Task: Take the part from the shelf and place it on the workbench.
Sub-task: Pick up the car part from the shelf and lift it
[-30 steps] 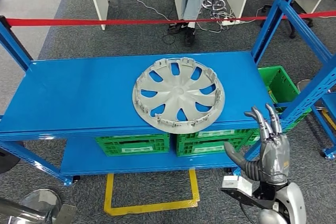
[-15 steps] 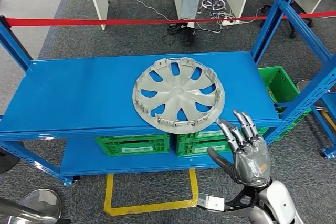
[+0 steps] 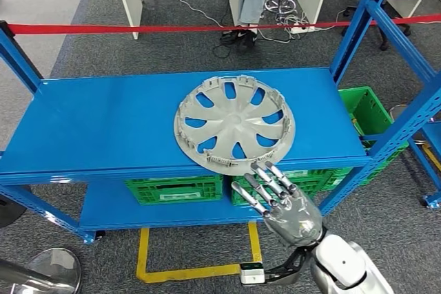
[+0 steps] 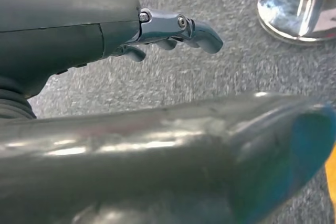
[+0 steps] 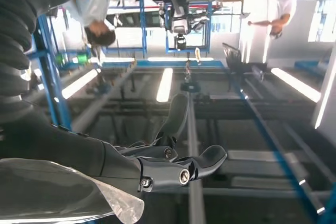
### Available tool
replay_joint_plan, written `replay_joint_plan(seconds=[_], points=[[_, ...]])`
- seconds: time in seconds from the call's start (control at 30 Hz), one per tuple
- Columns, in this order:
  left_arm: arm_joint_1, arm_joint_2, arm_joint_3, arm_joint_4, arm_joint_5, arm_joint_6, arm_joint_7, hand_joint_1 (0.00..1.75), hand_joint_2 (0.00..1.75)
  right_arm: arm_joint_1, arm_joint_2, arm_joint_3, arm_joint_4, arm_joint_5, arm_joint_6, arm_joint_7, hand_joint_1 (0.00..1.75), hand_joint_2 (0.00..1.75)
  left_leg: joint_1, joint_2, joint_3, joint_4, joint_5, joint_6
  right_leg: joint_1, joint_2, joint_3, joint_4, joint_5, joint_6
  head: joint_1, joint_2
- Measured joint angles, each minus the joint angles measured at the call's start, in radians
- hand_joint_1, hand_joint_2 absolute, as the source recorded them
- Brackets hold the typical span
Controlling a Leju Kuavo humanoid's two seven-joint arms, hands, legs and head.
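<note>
**Hubcap not yet picked up, our right hand at the shelf's front edge**

The task is barely begun as far as we can judge. The hubcap [image 3: 234,124] lies flat on the top of the blue shelf [image 3: 94,129], right of the middle, and its near rim juts a little over the front edge. Nothing has lifted it, and no workbench appears in the head view, so both the pick-up and the carry are left to do.

Our right hand [image 3: 283,204] hangs in front of the shelf, just below and in front of the hubcap's near rim. Its fingers [image 3: 260,187] are stretched out and spread apart, pointing up toward the overhanging rim. The fingertips are very near that rim, but we cannot tell whether they touch it. The hand holds nothing. In the right wrist view the same hand [image 5: 174,161] shows its fingers apart with only the room and its ceiling lights beyond them.

Our left hand [image 4: 174,30] hangs low over grey carpet, beside a shiny metal base [image 4: 297,3]. Its fingers are loosely bent with nothing in them; we cannot tell how far apart they are.

Green crates [image 3: 174,189] sit on the lower level of the shelf.
</note>
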Motion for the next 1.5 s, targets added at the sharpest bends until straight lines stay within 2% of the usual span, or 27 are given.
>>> replay_joint_plan(seconds=[0.4,0.53,0.7,1.07,1.13,1.27,1.4,1.5], points=[[-0.018,-0.021,0.007,0.078,-0.019,-0.010,0.001,0.00,0.00,-0.084,-0.028,0.110,0.131,0.023,-0.006,0.137,0.00,1.75,0.000,0.000,0.000,0.000,0.000,0.000,0.000,0.000,-0.001,0.000,0.001,0.001,0.000,0.000],[-0.023,-0.027,-0.011,0.102,-0.075,-0.009,0.032,0.00,0.00,-0.109,-0.042,0.150,0.163,0.008,-0.006,0.178,0.00,1.75,0.000,0.000,0.000,0.000,0.000,0.000,0.000,0.000,0.000,0.000,0.001,0.001,0.000,0.000],[-0.025,-0.030,-0.039,0.112,-0.107,-0.003,0.029,0.00,0.00,-0.145,-0.065,0.202,0.184,-0.007,-0.007,0.233,0.00,1.75,0.000,0.000,0.000,0.000,0.000,0.000,0.000,0.000,-0.001,0.000,0.001,0.001,0.000,0.000],[-0.026,-0.029,-0.061,0.110,-0.113,-0.003,0.030,0.00,0.00,-0.174,-0.089,0.250,0.197,-0.015,-0.007,0.254,0.00,1.75,0.000,0.000,0.000,0.001,0.000,0.000,0.000,0.000,0.000,0.000,0.001,0.001,0.000,0.000],[-0.013,-0.025,-0.072,0.082,-0.126,-0.008,0.065,0.00,0.00,-0.186,-0.095,0.265,0.197,-0.024,-0.007,0.274,0.00,1.75,0.000,0.001,0.000,0.001,0.000,0.000,0.000,0.001,0.000,0.000,0.001,0.001,0.000,0.000],[0.034,0.007,-0.134,-0.069,-0.159,-0.031,0.218,0.00,0.00,-0.238,-0.110,0.320,0.206,-0.048,-0.005,0.317,0.00,1.75,0.000,0.001,0.000,0.001,0.000,0.000,0.000,0.002,0.000,0.000,0.001,0.001,0.000,0.000],[0.085,0.073,-0.247,-0.253,-0.165,-0.037,0.372,0.00,0.00,-0.296,-0.112,0.377,0.219,-0.069,0.026,0.345,0.00,1.75,0.000,0.001,0.000,0.001,0.000,0.000,0.000,0.002,0.000,0.000,0.001,0.001,0.000,0.000],[0.117,0.130,-0.343,-0.373,-0.141,-0.021,0.445,0.00,0.00,-0.336,-0.110,0.413,0.224,-0.086,0.071,0.353,0.00,1.75,0.000,0.001,0.000,0.001,0.001,0.001,0.000,0.001,0.000,0.001,0.001,0.001,0.000,0.000]])
